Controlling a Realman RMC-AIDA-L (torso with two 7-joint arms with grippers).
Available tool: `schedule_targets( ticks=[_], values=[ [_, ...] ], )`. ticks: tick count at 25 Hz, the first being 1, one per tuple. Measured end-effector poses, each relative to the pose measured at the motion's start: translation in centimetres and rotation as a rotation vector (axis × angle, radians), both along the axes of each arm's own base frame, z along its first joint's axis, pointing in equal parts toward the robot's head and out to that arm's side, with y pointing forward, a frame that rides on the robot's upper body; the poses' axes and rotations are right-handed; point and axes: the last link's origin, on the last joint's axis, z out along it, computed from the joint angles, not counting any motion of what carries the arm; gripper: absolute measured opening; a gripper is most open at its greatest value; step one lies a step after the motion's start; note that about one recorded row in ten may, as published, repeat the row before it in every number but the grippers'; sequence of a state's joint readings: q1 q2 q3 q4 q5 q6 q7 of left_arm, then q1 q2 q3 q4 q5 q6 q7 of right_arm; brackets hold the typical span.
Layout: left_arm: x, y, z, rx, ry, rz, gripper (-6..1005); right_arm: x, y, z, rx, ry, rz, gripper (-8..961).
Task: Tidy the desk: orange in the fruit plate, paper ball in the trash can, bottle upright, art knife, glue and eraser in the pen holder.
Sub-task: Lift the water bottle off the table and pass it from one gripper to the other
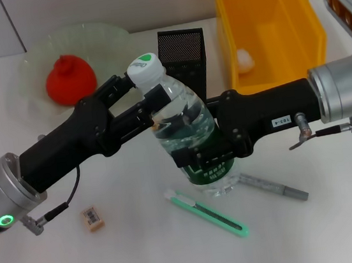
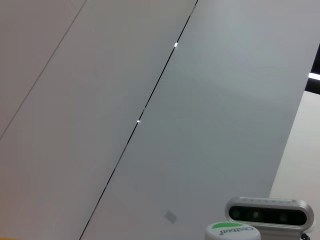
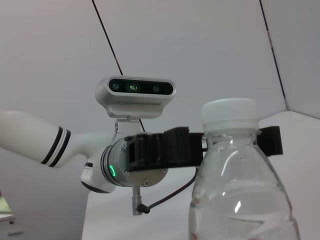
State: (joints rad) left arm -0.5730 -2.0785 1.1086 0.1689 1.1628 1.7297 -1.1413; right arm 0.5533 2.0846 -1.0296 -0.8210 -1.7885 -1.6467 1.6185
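Head view shows you both claws on the clear plastic water bottle with the white cap and green label (image 1: 185, 127), which is held tilted in the air above the desk. Your left gripper (image 1: 138, 97) reaches in from the left and its black fingers bracket the shoulder just under the cap, well parted and touching the plastic. Your right gripper (image 1: 207, 150) comes from the right and is clamped across the lower body at the label. From the right wrist view you see the same bottle (image 3: 240, 180) close up with the left gripper (image 3: 230, 142) bracketing its neck. Moving outward, judge the bottle step as mid-handover, the left gripper still to close. Already done: the red-orange round fruit (image 1: 70, 79) sits in the pale-green scalloped glass bowl (image 1: 104, 41), and a small white paper ball (image 1: 245, 59) lies in the bright yellow rectangular bin (image 1: 303, 19). Left for you: the mint-green snap-off knife (image 1: 207, 213), the thin grey glue stick (image 1: 272, 186) and the tiny tan eraser block with barcode sticker (image 1: 92, 219) all lie on the white desk (image 1: 342, 226), outside the black square mesh cup (image 1: 180, 49).
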Motion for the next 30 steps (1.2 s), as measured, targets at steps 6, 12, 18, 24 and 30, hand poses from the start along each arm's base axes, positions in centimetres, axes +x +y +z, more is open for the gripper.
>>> schedule_targets(
  ticks=[6, 12, 18, 24, 30],
  values=[
    [0.14, 0.00, -0.11, -0.007, 0.003, -0.007, 727, -0.39, 0.19, -0.50, -0.012, -0.006, 0.011, 771],
    [0.25, 0.05, -0.03, -0.014, -0.003, -0.008, 725, -0.63, 0.22, -0.66, -0.019, -0.011, 0.021, 773],
    [0.39, 0.41, 0.01, -0.031, 0.001, 0.000, 724, -0.65, 0.22, -0.67, -0.019, -0.011, 0.023, 774],
    [0.33, 0.57, -0.03, -0.033, 0.017, 0.000, 722, -0.66, 0.23, -0.67, -0.019, -0.012, 0.022, 776],
    [0.49, 0.49, 0.00, -0.028, 0.019, -0.019, 479, -0.62, 0.10, -0.76, -0.028, -0.009, 0.025, 778]
  ],
)
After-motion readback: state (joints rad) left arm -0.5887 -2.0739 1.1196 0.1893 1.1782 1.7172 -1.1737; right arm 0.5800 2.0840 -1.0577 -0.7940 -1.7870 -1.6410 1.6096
